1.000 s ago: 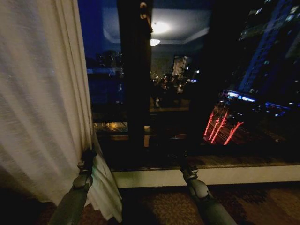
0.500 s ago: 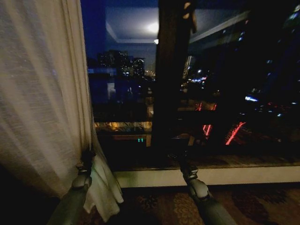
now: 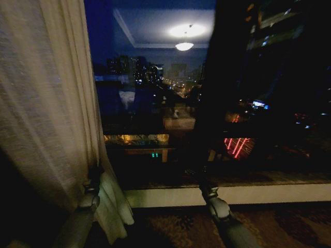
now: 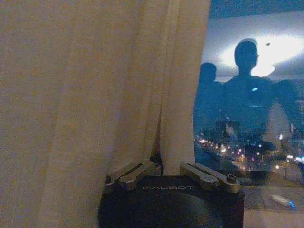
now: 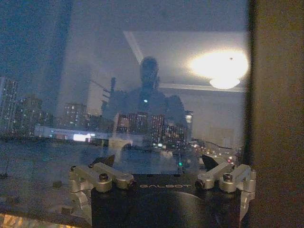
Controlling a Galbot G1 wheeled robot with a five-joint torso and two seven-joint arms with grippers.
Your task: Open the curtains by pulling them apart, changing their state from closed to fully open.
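Curtains (image 3: 46, 103) in left pincer (image 4: 159, 164); "GALBOT" lettering (image 4: 168, 188) below.

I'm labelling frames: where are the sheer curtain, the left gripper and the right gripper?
sheer curtain (image 3: 46, 103), head view, pleated middle.
left gripper (image 3: 94, 178), head view, fingertips at the curtain edge.
right gripper (image 3: 199, 178), head view, fingertips before the window.

Curtains (image 3: 46, 108): one sheer cream-white pleated panel, hanging full length, gathered at the window's left edge; lower hem bunched and kinked near the sill. Dark glass alongside uncovered.
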